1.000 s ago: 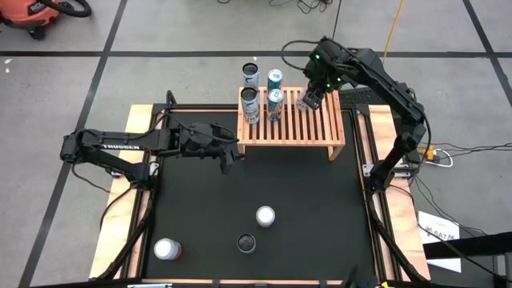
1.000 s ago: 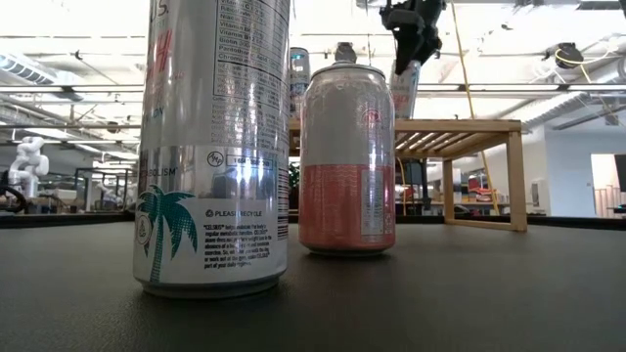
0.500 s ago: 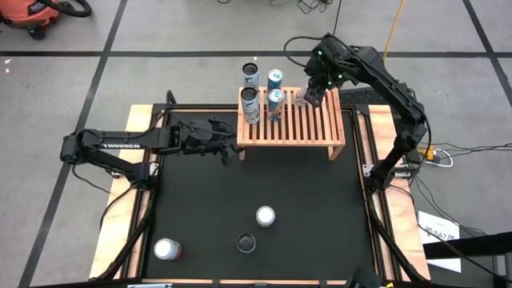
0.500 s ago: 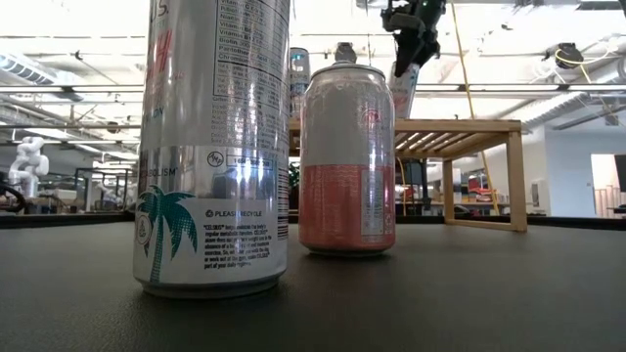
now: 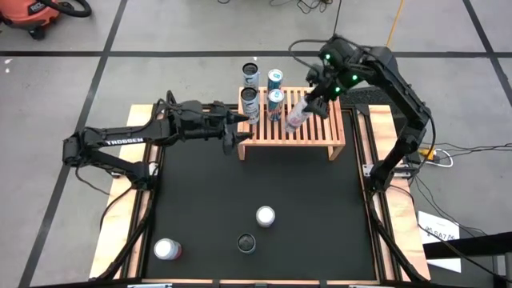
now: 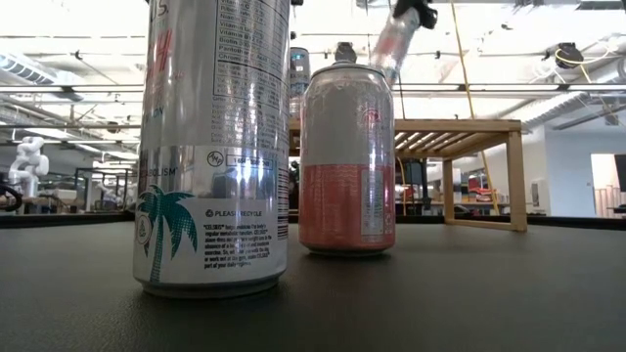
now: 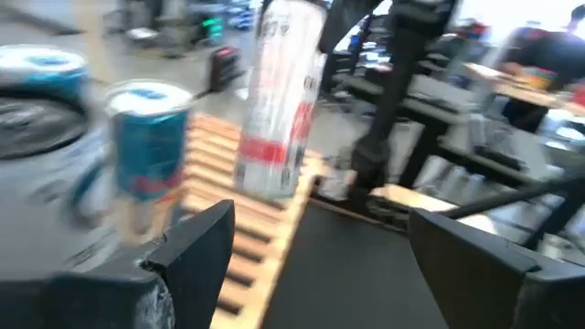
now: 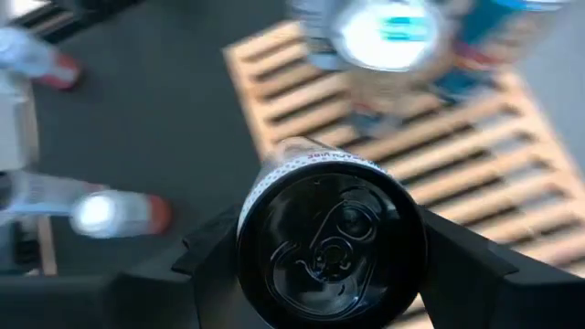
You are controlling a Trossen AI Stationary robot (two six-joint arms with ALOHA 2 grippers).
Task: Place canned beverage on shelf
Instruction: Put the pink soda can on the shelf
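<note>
Right gripper (image 5: 314, 94) clamped on can (image 5: 297, 115), now tilted over the shelf (image 5: 316, 128) instead of upright at its back edge. Left gripper (image 5: 237, 132) open, moved up to shelf's left end.

Shelf (image 5: 316, 132) stands at the mat's (image 5: 200, 200) 12 o'clock edge. Two cans (image 5: 250, 102) (image 5: 275, 102) stand at its 9 o'clock end; two more (image 5: 251, 74) (image 5: 274, 78) stand behind. A tilted can (image 5: 295, 117) lies over the slats' middle. Three cans (image 5: 265, 216) (image 5: 246, 242) (image 5: 166, 250) stand toward 6 o'clock.
</note>
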